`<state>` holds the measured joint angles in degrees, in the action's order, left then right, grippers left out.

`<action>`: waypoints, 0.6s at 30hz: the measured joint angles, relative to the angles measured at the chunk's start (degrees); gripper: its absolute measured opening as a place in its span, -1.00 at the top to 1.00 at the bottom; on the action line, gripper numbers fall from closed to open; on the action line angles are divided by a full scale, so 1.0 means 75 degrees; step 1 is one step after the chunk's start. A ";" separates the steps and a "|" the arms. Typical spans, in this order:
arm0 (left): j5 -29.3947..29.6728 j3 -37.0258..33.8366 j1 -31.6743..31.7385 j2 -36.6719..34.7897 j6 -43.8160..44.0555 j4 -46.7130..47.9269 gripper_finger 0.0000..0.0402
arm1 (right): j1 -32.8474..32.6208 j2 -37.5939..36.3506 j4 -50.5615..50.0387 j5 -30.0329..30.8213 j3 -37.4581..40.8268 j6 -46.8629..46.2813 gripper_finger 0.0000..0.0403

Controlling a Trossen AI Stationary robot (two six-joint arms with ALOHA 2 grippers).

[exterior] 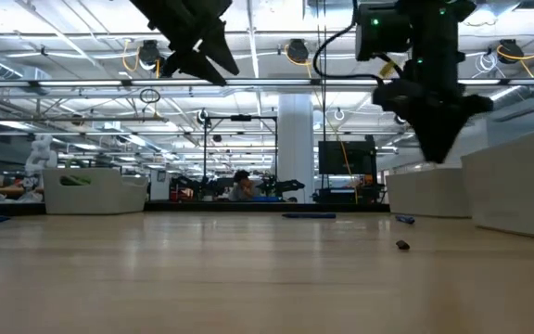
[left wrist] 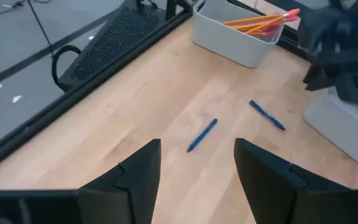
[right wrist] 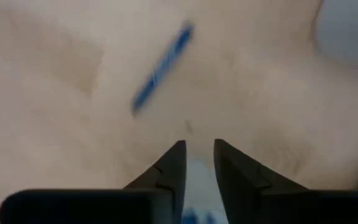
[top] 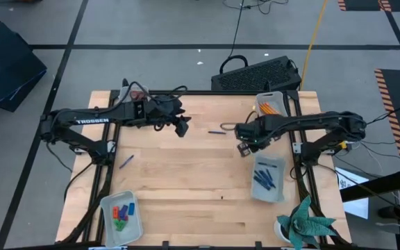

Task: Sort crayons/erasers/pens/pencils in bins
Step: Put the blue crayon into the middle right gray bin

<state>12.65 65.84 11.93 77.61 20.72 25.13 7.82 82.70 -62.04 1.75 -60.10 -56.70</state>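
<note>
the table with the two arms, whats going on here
Two robot arms are sorting stationery into bins. Crayons sit in the near-left bin, pens in the right bin, pencils in the far bin. Loose blue pens remain on the table: one mid-table, one at left, one by the right claw. The left claw hangs open; the right claw, fingers close together, holds nothing visible.

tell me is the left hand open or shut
Open: the left hand shows a wide gap between its two dark fingers, nothing held, above the table.
</note>
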 joint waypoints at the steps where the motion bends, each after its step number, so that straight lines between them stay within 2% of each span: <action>1: 0.0000 0.0002 0.0055 0.0000 -0.0007 -0.0003 -0.03 | 0.0024 -0.0098 0.0199 0.0134 0.0000 -0.0332 0.59; 3: -0.0029 0.0001 0.0197 0.0000 -0.0010 -0.0003 -0.03 | 0.0119 -0.0150 0.0889 0.0348 0.0000 -0.0821 0.50; 7: -0.0163 0.0001 0.0454 0.0000 -0.0043 0.0060 -0.03 | 0.0408 0.0133 0.2514 0.0366 0.0191 -0.0930 0.35; 10: -0.0693 0.0001 0.0601 0.0000 -0.0412 -0.0070 -0.03 | 0.0586 0.0525 0.2484 0.0394 0.0308 -0.1463 0.32; 14: -0.0750 0.0000 0.0789 0.0000 -0.0819 -0.0282 -0.03 | 0.0352 0.0824 0.2327 0.0768 0.0305 -0.2279 0.32; 18: -0.0750 0.0000 0.0988 0.0000 -0.0866 -0.0377 -0.03 | 0.0199 0.1264 0.2596 0.0796 0.0291 -0.2704 0.32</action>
<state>7.02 65.85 19.34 77.60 14.22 22.30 9.31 92.18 -42.57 7.72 -57.91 -76.98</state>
